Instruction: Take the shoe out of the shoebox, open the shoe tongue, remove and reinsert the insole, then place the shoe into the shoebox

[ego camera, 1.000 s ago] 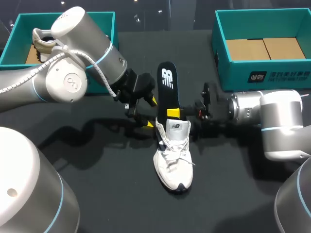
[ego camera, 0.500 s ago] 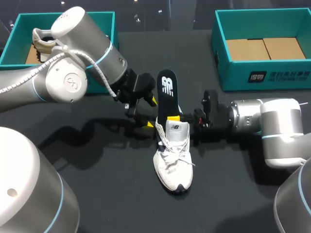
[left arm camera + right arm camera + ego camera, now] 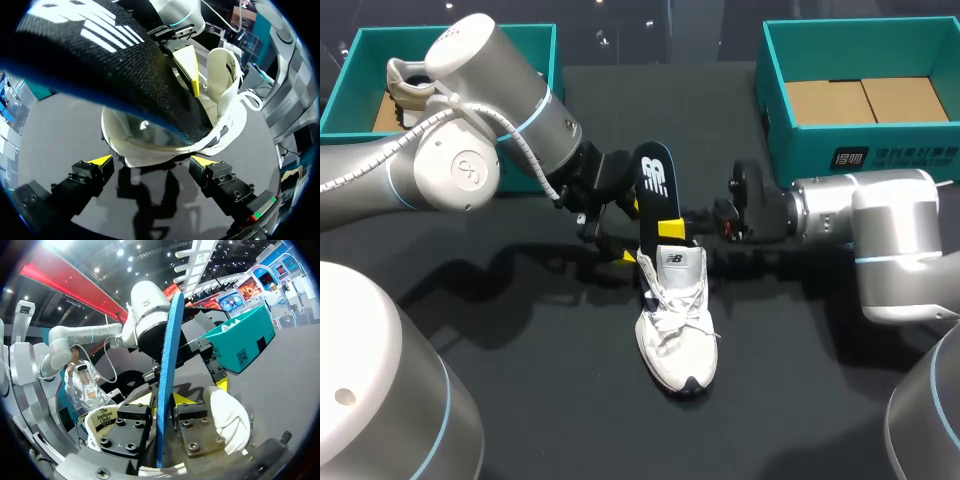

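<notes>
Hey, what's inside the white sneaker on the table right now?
The black insole's lower end sits in the sneaker's opening, pinched by the right gripper. How deep it reaches is hidden behind the tongue.

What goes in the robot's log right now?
right hand: shut on insole; insole: partly in shoe; left hand: open at shoe

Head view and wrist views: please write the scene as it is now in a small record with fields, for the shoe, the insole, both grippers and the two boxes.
shoe: white, sole down on the table, outside both boxes
insole: black, one end in the shoe's opening, the rest sticking up and out
right gripper: shut on the insole, just above the shoe's opening
left gripper: open, at the shoe's heel, both fingers to its left
left box: teal, holds another shoe
right box: teal, only cardboard inside
</notes>
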`<state>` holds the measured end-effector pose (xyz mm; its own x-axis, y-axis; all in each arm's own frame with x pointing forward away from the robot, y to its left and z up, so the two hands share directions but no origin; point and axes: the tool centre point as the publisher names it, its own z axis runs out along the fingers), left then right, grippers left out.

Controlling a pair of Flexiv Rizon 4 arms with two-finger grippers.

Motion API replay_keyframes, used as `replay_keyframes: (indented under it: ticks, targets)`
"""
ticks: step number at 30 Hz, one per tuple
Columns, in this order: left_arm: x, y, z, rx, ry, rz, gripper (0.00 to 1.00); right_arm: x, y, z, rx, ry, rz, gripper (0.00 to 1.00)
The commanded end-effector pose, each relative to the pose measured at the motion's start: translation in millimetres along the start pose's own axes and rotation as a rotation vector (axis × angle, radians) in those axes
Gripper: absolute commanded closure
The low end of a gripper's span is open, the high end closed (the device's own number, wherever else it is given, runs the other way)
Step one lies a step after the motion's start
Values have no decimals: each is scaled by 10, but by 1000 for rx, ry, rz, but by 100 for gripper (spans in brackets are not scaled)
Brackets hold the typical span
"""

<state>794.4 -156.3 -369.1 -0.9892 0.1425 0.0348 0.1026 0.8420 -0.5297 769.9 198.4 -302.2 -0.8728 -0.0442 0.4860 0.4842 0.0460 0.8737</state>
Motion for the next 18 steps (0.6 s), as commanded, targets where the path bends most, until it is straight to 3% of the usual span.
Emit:
replay_keyframes:
  ticks: [1, 3, 5, 9, 18]
  targets:
    - [-3, -3, 13, -2, 0, 0, 0, -5, 85, 27, 16, -4, -1, 81]
    - [-3, -3, 13, -2, 0, 0, 0, -26, 119, 36, 18, -3, -3, 85]
    - [-3, -3, 13, -2, 0, 0, 0, -58, 138, 44, 20, -4, -3, 100]
    - [-3, -3, 13, -2, 0, 0, 0, -111, 65, 39, 8, -5, 25, 100]
    - [-3, -3, 13, -2, 0, 0, 0, -42, -331, -96, -48, -36, 120, 100]
